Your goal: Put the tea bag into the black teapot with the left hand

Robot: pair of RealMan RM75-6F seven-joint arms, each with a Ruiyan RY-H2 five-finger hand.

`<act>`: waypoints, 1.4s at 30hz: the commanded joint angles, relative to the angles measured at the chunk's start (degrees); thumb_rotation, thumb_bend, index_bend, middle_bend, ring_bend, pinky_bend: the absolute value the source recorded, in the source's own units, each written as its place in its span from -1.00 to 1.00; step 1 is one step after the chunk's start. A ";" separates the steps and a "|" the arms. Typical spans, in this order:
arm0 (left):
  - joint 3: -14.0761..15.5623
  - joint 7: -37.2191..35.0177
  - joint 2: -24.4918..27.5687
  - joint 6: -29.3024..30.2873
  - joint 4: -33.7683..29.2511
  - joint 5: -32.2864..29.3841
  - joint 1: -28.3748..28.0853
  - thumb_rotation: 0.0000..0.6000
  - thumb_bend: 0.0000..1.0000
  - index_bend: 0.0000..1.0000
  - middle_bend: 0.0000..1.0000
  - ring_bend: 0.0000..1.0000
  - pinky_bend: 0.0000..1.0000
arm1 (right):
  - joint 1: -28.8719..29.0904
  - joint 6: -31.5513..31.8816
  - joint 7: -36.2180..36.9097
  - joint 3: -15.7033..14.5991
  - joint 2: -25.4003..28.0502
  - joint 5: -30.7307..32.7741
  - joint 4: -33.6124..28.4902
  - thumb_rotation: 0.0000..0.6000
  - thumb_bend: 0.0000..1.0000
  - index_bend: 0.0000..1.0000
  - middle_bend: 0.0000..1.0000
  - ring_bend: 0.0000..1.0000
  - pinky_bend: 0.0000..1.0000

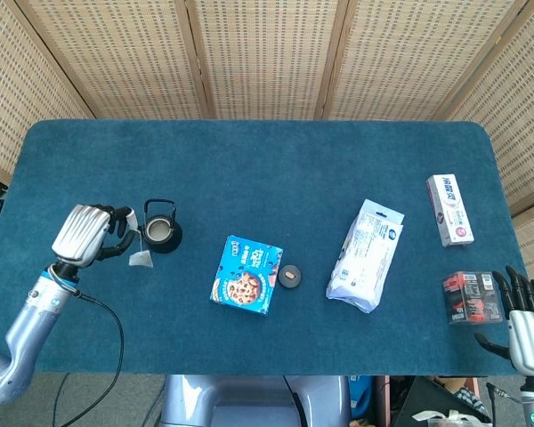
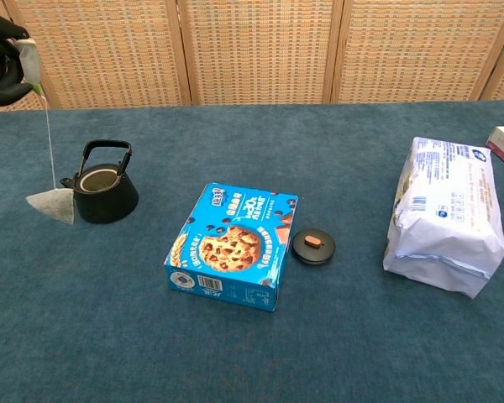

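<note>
One tea bag (image 2: 52, 205) dangling from pinching left hand (image 1: 87, 235); one black teapot (image 2: 103, 186); right hand (image 1: 523, 320) spread.

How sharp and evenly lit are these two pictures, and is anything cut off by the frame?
Head view: even, soft light, no glare; the black teapot and tea bag are small but sharp. Chest view: sharp too, with faint shadows under the cookie box; the left robot hand is cropped at the top-left corner, and the right robot hand appears only in the head view.
</note>
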 commanded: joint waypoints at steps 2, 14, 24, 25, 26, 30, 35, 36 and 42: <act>-1.19 -0.62 0.84 -1.77 0.75 -1.50 -1.30 1.00 -0.09 0.53 0.41 0.30 0.30 | -0.01 -0.08 -0.08 0.07 0.09 0.19 -0.12 1.00 -0.99 -1.00 -1.00 -1.00 -1.00; -2.76 -2.00 0.98 -5.22 3.69 -3.39 -4.40 1.00 -0.09 0.53 0.41 0.30 0.30 | -0.28 0.01 -0.62 0.23 0.21 0.81 -0.47 1.00 -0.99 -1.00 -1.00 -1.00 -1.00; -2.01 -1.64 -0.47 -7.76 6.42 -5.04 -5.69 1.00 -0.09 0.53 0.41 0.30 0.30 | -0.93 0.37 -1.08 0.04 0.39 1.23 -0.96 1.00 -0.99 -1.00 -1.00 -1.00 -1.00; -1.97 -1.68 -0.54 -7.83 6.54 -5.11 -5.73 1.00 -0.10 0.53 0.41 0.30 0.30 | -0.95 0.41 -1.08 0.05 0.40 1.23 -0.98 1.00 -0.99 -1.00 -1.00 -1.00 -1.00; -1.95 -1.70 -0.65 -7.86 6.77 -5.19 -5.78 1.00 -0.10 0.53 0.41 0.30 0.30 | -0.95 0.43 -1.12 0.09 0.44 1.23 -1.04 1.00 -0.99 -1.00 -1.00 -1.00 -1.00; -2.11 -2.03 -0.78 -7.69 7.26 -5.27 -6.01 1.00 -0.10 0.53 0.41 0.30 0.30 | -0.91 0.36 -1.26 0.15 0.49 1.26 -1.16 1.00 -0.99 -1.00 -1.00 -1.00 -1.00; -2.67 -2.36 -0.60 -7.66 7.69 -5.77 -6.47 1.00 -0.09 0.53 0.41 0.30 0.30 | -0.75 0.01 -1.20 0.27 0.29 1.44 -1.06 1.00 -0.99 -1.00 -1.00 -1.00 -1.00; -2.75 -2.41 -0.61 -7.66 7.78 -5.86 -6.55 1.00 -0.09 0.53 0.41 0.30 0.30 | -0.75 -0.05 -1.15 0.28 0.30 1.50 -1.04 1.00 -0.99 -1.00 -1.00 -1.00 -1.00; -2.89 -2.49 -0.64 -7.57 8.16 -6.36 -6.72 1.00 -0.10 0.53 0.41 0.30 0.30 | -0.71 -0.20 -1.04 0.35 0.35 1.61 -0.90 1.00 -0.99 -1.00 -1.00 -1.00 -1.00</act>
